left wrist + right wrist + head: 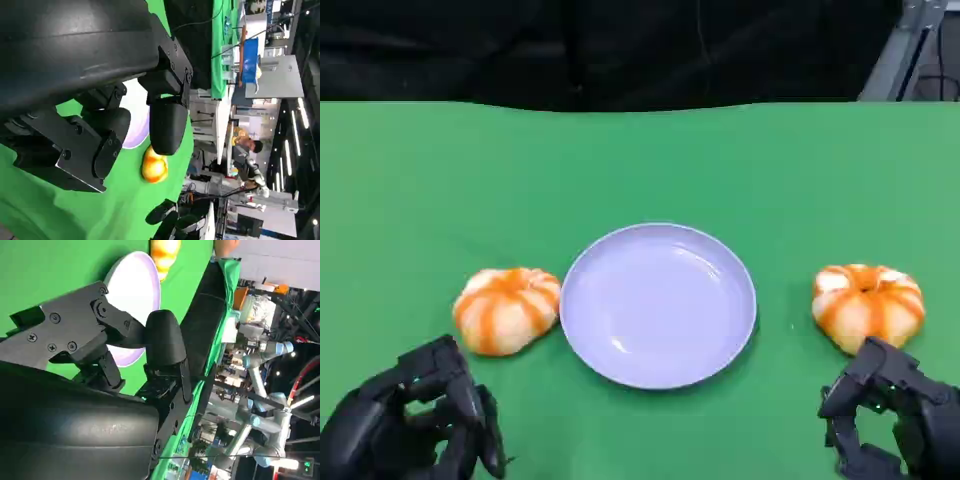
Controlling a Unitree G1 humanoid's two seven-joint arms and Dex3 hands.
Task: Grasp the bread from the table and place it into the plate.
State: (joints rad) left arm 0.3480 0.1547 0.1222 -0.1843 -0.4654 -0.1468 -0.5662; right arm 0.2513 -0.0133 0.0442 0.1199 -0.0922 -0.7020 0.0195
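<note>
Left hand (415, 420) sits at lower left of the head view, fingers loosely curled, holding nothing; right hand (895, 420) at lower right, likewise empty. Left bread (507, 308) lies just above-right of left hand, touching the plate (658, 304) rim. Right bread (867, 305) lies directly above right hand, nearer.

plate (658, 305) centre | left bread (507, 309) touching rim | right bread (867, 306) apart

Lighting's bright and even from overhead, with soft small shadows under the plate (658, 305) and a bit of glare on its rim. Head view is slightly soft; wrist views blur the close black hands, and background lamps blow out.
</note>
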